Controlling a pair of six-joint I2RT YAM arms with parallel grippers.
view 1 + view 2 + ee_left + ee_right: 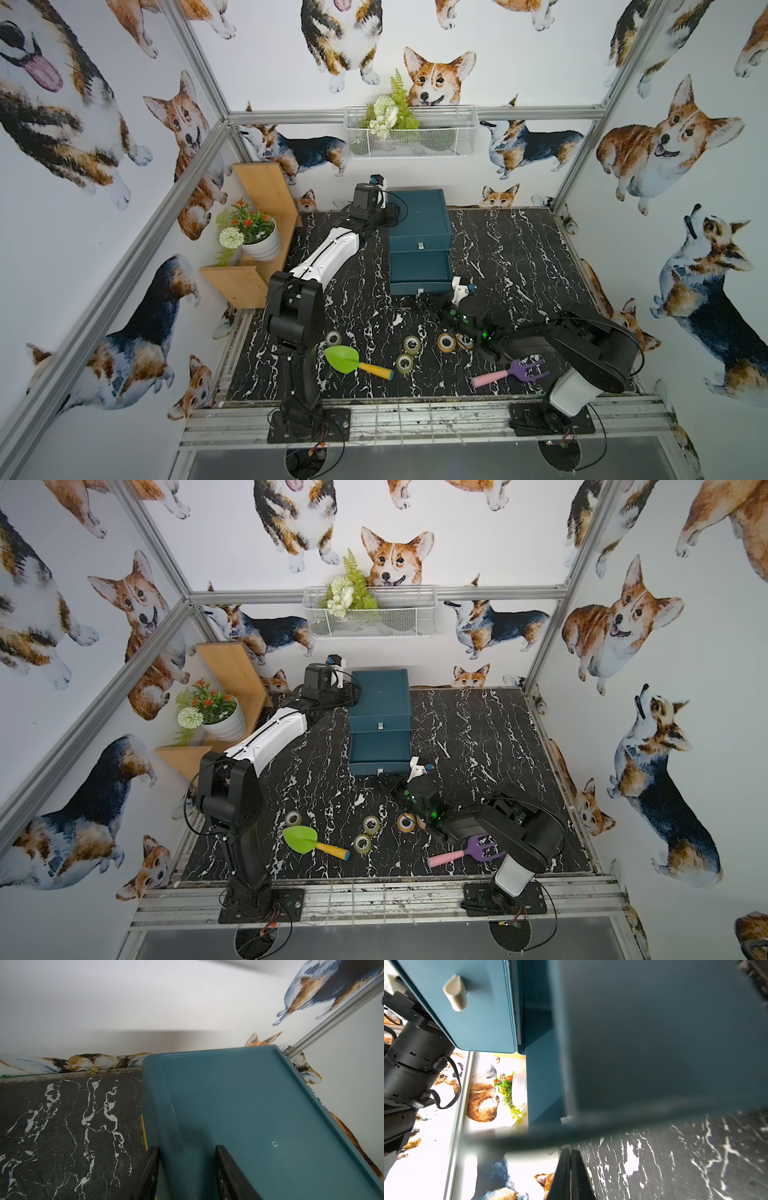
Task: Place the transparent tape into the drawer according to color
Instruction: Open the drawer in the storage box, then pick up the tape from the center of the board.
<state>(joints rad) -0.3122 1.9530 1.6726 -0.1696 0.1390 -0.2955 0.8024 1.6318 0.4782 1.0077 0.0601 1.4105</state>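
Okay, so the teal plastic two-drawer cabinet (pixel 419 212) sits toward 12 o'clock on the black white-veined marble tabletop (pixel 519 257). Its bottom drawer (pixel 419 270) sticks out further toward 6 than the one above it. The left gripper (pixel 187 1148) is parked at the cabinet's 9 o'clock edge, black fingers (pixel 224 1163) a little apart and gripping nothing. The right gripper (pixel 570 1150) is low by the bottom drawer's front, around its 5 o'clock corner. Its fingers are pressed flat together and nothing shows between them. The small see-through tape rolls (pixel 411 344) are all out on the tabletop, toward 6 o'clock from the cabinet. A whitish-clear roll (pixel 333 338) sits at about 7, just beside the green plastic toy scoop with a yellow handle (pixel 345 358). Two yellowish-green rolls (pixel 404 362) sit close together near 6. At about 5 there's an orange roll (pixel 446 341), and a second orange roll (pixel 464 340) is half hidden under the right arm (pixel 532 336). The purple plastic toy fork with a pink handle (pixel 523 371) lies further out at 5, near that arm.
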